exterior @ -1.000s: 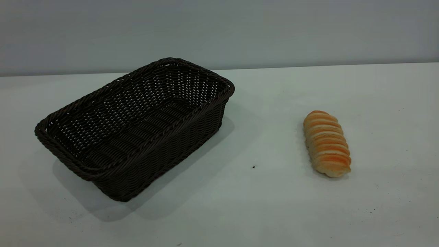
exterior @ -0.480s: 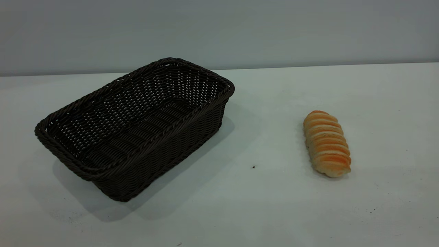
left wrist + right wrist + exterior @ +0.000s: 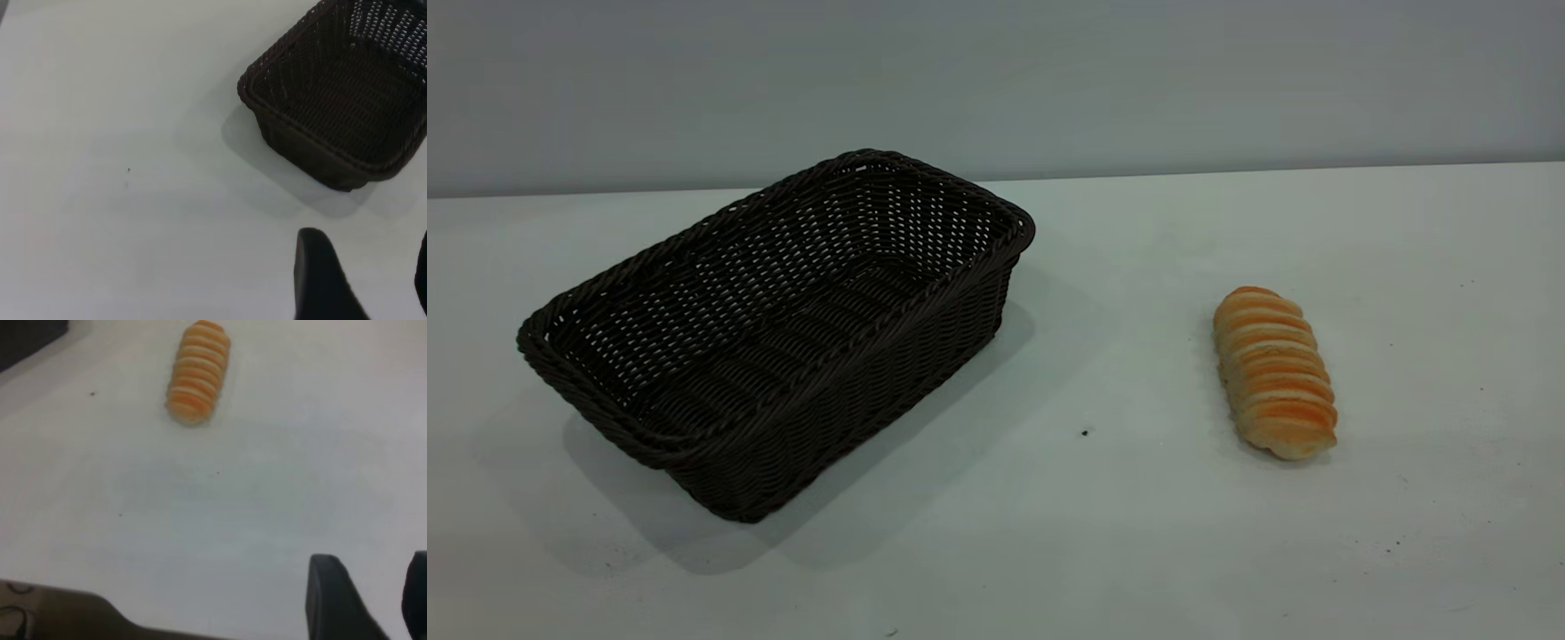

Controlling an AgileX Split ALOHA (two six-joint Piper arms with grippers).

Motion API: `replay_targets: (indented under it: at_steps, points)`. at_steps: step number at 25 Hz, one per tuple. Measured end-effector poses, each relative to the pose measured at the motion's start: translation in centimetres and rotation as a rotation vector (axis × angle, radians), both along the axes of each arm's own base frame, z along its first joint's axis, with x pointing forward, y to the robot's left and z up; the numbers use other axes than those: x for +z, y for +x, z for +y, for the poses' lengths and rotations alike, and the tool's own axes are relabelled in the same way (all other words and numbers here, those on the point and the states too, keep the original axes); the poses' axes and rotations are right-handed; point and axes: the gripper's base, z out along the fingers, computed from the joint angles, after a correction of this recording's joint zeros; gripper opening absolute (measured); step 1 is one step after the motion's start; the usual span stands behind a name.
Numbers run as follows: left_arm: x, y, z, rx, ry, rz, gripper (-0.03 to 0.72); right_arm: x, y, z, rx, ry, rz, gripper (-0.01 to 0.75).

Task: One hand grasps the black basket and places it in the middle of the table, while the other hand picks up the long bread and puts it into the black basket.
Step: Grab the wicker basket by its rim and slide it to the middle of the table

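Note:
The black basket (image 3: 783, 329) is a large dark woven basket standing empty at the table's left; it also shows in the left wrist view (image 3: 340, 100). The long bread (image 3: 1273, 372), golden-orange with pale ridges, lies on the table's right; it also shows in the right wrist view (image 3: 197, 372). Neither arm shows in the exterior view. My left gripper (image 3: 363, 267) is open and empty above bare table, well short of the basket. My right gripper (image 3: 370, 587) is open and empty above bare table, well short of the bread.
The white table (image 3: 1103, 533) has a small dark speck (image 3: 1085, 432) between basket and bread. A grey wall rises behind the table's far edge. The table's near edge (image 3: 80, 613) shows in the right wrist view.

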Motion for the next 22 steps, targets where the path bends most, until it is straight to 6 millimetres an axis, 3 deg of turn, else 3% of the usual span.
replay_targets:
  at_steps: [7,13,17,22]
  points:
    - [0.3,4.8,-0.3,0.005,-0.004,0.086,0.414,0.8,0.1,0.0,-0.005,0.003,-0.061,0.279]
    - [1.9,9.7,-0.6,-0.007,0.021,0.243,0.437,1.8,1.3,-0.1,-0.017,0.011,-0.134,0.495]
    - [2.7,13.2,-0.8,-0.02,0.037,0.307,0.54,1.9,3.5,0.0,-0.008,-0.01,-0.079,0.586]
    - [0.8,17.0,-1.1,0.032,-0.015,0.417,0.634,1.4,7.3,0.4,0.039,-0.016,0.022,0.589]
